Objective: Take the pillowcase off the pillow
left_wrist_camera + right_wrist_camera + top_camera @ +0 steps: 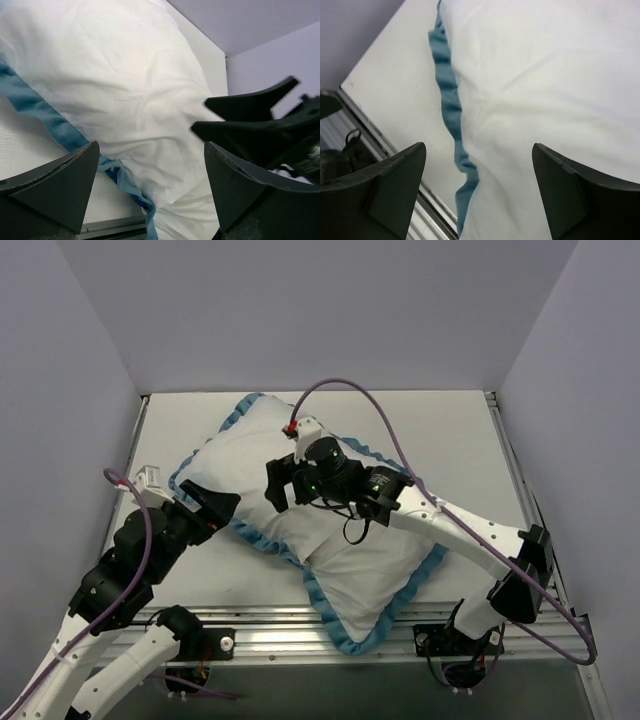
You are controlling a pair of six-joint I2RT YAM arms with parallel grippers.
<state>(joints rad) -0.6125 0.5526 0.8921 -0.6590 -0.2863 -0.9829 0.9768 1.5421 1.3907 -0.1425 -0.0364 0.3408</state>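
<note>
Pinching only the thin, blue-ruffled fabric pillowcase [345,640], not the plump pillow inside, is advised; it lies centred on the pale surface [450,440], with left end effector [150,150] and right end effector [479,150] both spread.

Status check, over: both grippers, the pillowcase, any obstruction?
Left gripper open at the ruffled left edge. Right gripper open above the middle. White fabric pillowcase with blue ruffle still covers the pillow. No obstruction seen.
</note>
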